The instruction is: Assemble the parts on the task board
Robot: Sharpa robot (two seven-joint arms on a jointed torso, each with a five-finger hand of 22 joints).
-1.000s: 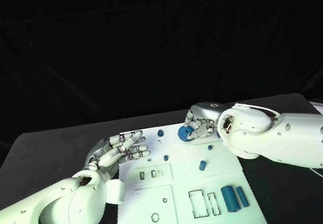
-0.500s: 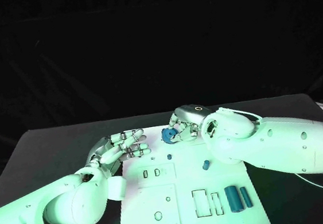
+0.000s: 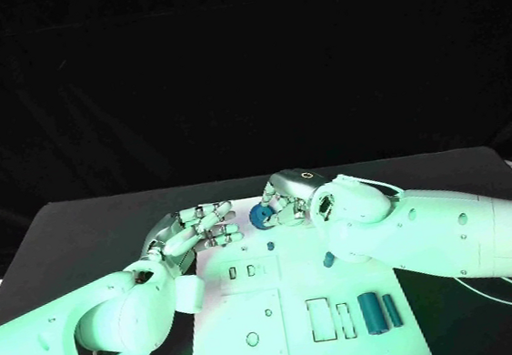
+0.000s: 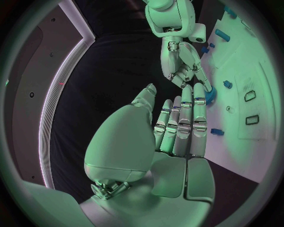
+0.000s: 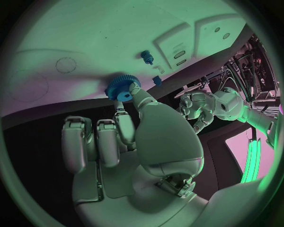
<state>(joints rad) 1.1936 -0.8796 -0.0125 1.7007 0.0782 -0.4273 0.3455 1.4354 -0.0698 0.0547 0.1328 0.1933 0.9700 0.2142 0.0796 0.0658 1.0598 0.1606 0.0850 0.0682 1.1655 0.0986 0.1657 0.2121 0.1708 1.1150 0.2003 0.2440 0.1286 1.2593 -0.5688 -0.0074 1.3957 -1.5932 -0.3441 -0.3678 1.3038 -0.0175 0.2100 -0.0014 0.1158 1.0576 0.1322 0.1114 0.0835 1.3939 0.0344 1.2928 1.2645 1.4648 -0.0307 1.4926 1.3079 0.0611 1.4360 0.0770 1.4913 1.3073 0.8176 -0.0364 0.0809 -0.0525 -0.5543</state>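
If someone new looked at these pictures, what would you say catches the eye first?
The right hand holds a blue gear over the far end of the white board. The left hand hovers right beside it, fingers apart. Two blue cylinders lie at the board's near right.

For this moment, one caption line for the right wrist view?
Right hand pinches a blue gear over the task board.

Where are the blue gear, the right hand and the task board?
blue gear (image 5: 120, 88), right wrist view, its toothed face.
right hand (image 3: 289, 198), head view, back of the hand.
task board (image 3: 296, 337), head view, bare white surface near the front.
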